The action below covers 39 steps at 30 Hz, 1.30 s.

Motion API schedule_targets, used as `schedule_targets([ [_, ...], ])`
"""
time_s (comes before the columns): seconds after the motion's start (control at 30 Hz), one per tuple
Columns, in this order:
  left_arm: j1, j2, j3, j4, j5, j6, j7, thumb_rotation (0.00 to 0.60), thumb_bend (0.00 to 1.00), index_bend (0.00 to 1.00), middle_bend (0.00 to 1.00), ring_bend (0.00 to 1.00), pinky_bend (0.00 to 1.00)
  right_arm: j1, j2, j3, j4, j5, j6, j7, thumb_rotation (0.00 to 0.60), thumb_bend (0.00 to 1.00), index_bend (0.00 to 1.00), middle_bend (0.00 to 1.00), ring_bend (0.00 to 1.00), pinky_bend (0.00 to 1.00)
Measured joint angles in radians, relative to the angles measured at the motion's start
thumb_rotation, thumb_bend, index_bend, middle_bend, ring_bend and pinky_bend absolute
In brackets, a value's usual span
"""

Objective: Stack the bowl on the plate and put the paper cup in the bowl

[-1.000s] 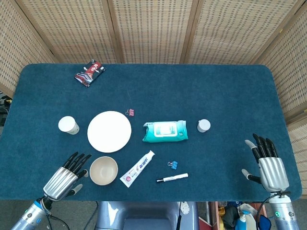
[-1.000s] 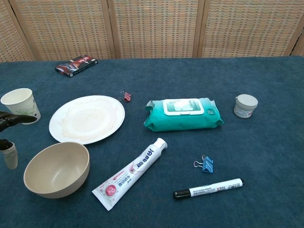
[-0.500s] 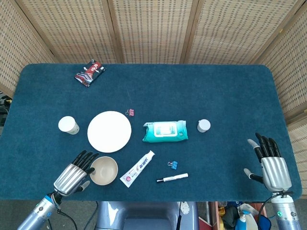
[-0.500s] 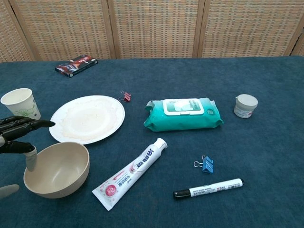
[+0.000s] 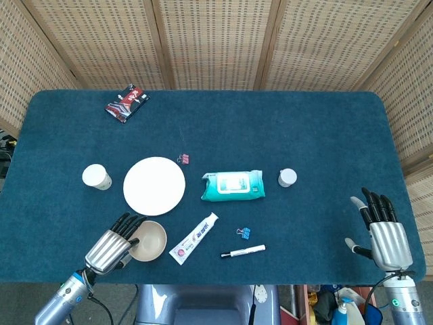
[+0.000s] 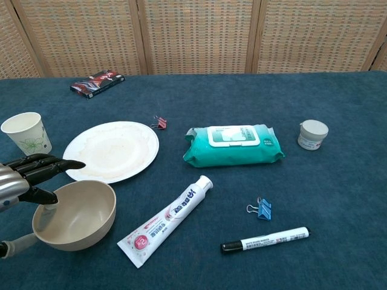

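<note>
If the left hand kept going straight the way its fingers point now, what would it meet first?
Probably the plate: the left hand is already at the bowl rim, fingers aimed at the plate's near edge. Depth is uncertain.

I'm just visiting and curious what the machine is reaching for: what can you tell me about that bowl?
The bowl is a plain beige, matte, round bowl, possibly plastic or ceramic. It is empty and sits upright on the blue tablecloth, just in front of the white plate, with the toothpaste tube to its right. The left hand is at its left rim, fingers spread above it; one fingertip seems to reach inside the rim, with the thumb outside.
</note>
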Motion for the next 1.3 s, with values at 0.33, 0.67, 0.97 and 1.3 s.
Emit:
schedule_targets([
  [0.33,-0.005,-0.023,-0.014,0.033,0.0,0.045,0.003,0.6,0.41,0.68,0.02,0.0,0.0,0.0,0.001,0.002,0.002,0.0,0.001,0.009,0.6,0.13,0.12,0.0,0.0,0.0],
  [0.67,-0.031,0.027,-0.088,0.021,-0.021,0.105,-0.042,0.6,0.41,0.68,0.02,0.0,0.0,0.001,0.002,0.002,0.001,0.002,-0.002,0.007,0.6,0.13,0.12,0.0,0.0,0.0],
  [0.97,-0.124,0.06,-0.175,0.026,-0.172,-0.039,-0.042,0.6,0.4,0.68,0.02,0.0,0.0,0.001,0.001,0.002,0.001,0.006,-0.005,0.007,0.6,0.13,0.12,0.0,0.0,0.0],
  [1.3,-0.244,0.001,-0.242,0.053,-0.34,-0.182,0.053,0.6,0.41,0.68,0.02,0.0,0.0,0.002,0.006,0.007,0.007,0.016,-0.008,0.029,0.6,0.13,0.12,0.0,0.0,0.0],
])
